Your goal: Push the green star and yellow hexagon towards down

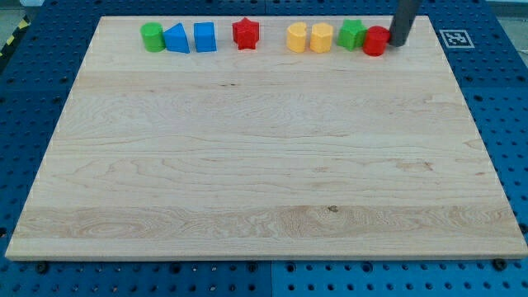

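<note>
Nothing looks done yet: the green star (351, 34) and yellow hexagon (322, 38) sit in the top row just left of the red cylinder (376, 41), with my tip (398, 44), a fingerless rod, touching that cylinder's right side.

My tip (398, 43) ends a straight, dark, smooth rod with no markings

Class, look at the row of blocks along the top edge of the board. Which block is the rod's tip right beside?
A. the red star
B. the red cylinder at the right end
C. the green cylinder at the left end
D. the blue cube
B: my tip stands at the view's right of the red cylinder, right against it or nearly so, far from the row's left end.
</note>
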Motion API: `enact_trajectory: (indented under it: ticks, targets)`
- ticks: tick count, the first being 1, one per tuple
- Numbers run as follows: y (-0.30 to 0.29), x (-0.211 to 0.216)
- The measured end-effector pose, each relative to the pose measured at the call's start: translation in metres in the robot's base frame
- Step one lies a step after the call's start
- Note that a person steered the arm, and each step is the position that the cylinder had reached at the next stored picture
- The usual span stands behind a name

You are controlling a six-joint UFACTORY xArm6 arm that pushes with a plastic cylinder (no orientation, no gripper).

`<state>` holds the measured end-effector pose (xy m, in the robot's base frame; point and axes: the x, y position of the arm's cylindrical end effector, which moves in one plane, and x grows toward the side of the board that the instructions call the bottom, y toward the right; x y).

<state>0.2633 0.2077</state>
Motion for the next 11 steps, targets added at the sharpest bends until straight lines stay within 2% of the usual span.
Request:
enact_trajectory:
  ticks: [2, 3, 5, 7, 9, 11]
  targets:
    - [0.008, -0.036]
    - [-0.004, -0.038]
    - [-0.072, -0.037]
    - [-0.085, -0.034]
    - [-0.087, 0.017]
    - [-0.124, 0.031]
